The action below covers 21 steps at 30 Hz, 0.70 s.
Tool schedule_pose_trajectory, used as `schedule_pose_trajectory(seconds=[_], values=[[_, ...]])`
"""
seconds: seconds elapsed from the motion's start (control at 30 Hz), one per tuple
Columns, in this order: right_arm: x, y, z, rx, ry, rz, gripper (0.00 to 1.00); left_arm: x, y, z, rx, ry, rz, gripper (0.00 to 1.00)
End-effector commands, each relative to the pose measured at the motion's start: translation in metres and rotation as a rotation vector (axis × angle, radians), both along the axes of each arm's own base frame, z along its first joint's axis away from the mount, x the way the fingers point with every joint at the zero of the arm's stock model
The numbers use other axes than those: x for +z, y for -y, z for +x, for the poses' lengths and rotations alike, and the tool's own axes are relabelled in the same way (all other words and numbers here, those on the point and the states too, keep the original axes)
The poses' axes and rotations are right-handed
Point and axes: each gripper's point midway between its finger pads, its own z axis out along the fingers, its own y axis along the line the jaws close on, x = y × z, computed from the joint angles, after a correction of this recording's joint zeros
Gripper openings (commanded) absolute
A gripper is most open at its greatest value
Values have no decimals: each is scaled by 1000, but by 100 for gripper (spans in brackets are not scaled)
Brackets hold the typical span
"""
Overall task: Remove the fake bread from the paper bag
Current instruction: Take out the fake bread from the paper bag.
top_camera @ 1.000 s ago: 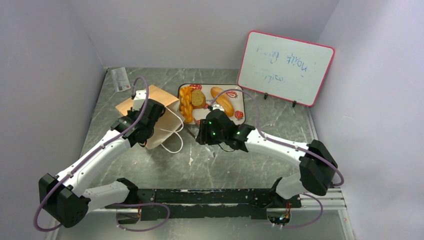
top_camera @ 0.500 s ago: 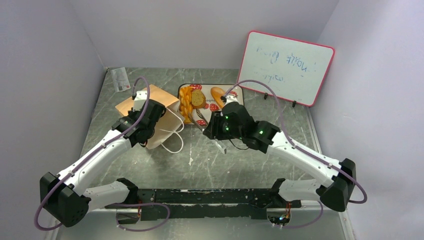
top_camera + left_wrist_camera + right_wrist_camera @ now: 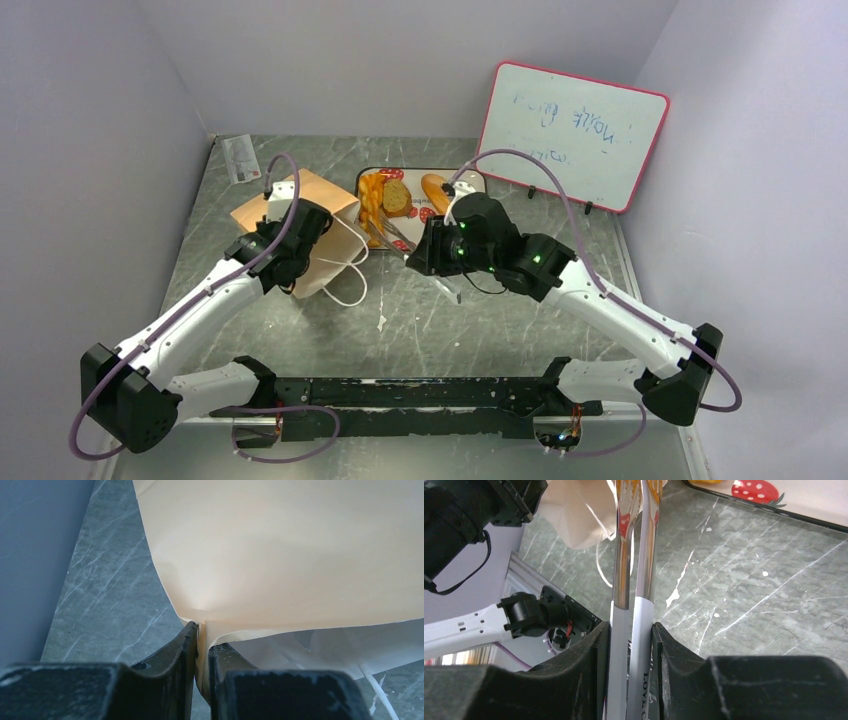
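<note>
"Kraft paper first: where is it, seen from above?"

"The paper bag point(image 3: 300, 225) lies on its side just left of the tray point(image 3: 415, 175). The fake bread point(image 3: 375, 205) I can see sits on that tray. Whether more hides inside the bag, I cannot tell."

"Left wrist?"

"My left gripper point(image 3: 201, 630) pinches the bag's edge, probably to steady its mouth."

"Right wrist?"

"My right gripper point(image 3: 631, 630) clamps the tongs point(image 3: 631, 555) by their handle end, likely for reach."

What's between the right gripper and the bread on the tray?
The tongs: the right gripper is shut on their handle end, and they point out toward the bread. The top view shows it.
</note>
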Motion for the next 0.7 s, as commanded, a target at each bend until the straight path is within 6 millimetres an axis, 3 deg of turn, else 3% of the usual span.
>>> schedule_pose_trajectory(seconds=[0.0,0.67], values=[[20,-11,-5,68,18,49,18,2,1,4,16,9,-7,7],[-6,-47,-14,227,-51,42,18,8,6,11,0,24,-16,7]])
